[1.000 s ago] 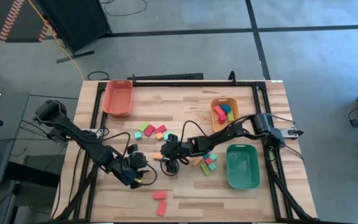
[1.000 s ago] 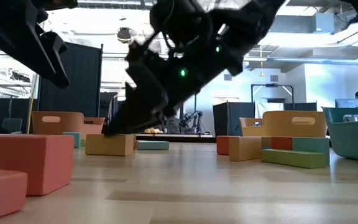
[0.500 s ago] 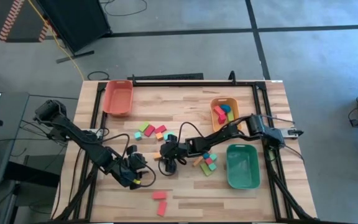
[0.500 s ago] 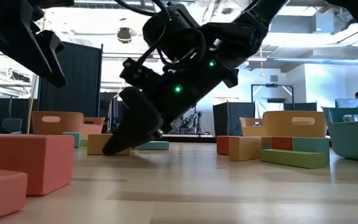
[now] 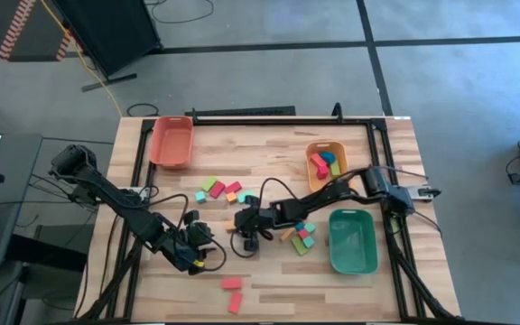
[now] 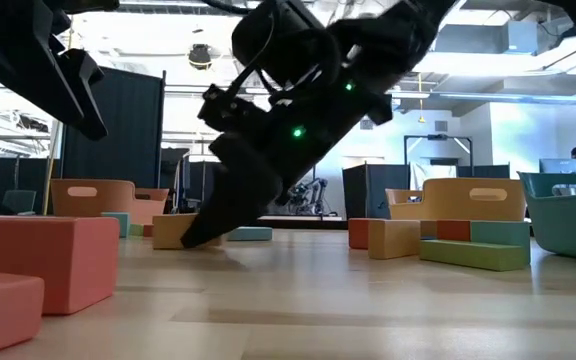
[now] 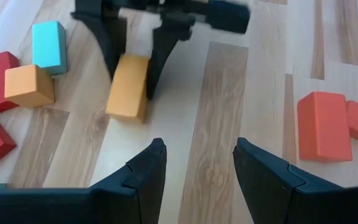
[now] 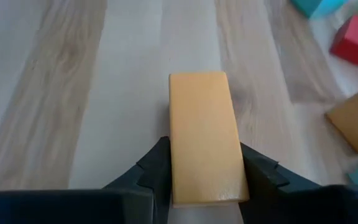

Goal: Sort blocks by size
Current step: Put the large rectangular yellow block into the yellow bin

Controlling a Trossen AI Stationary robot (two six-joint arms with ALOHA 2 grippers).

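The right end effector [image 8: 199,180] grips an orange block [image 8: 204,137] between its two fingers, low over the counter [image 5: 269,280] near its centre. The left end effector [image 7: 196,163] hovers with fingers wide apart, facing that block, loose blocks [image 5: 219,190] beyond it.

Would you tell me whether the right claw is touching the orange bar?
Touching: in the right wrist view, the right claw has both fingers pressed against the orange bar.

orange bar block [image 8: 204,137] between right gripper [image 8: 201,177] fingers, other coloured blocks [image 5: 219,190] scattered mid-table
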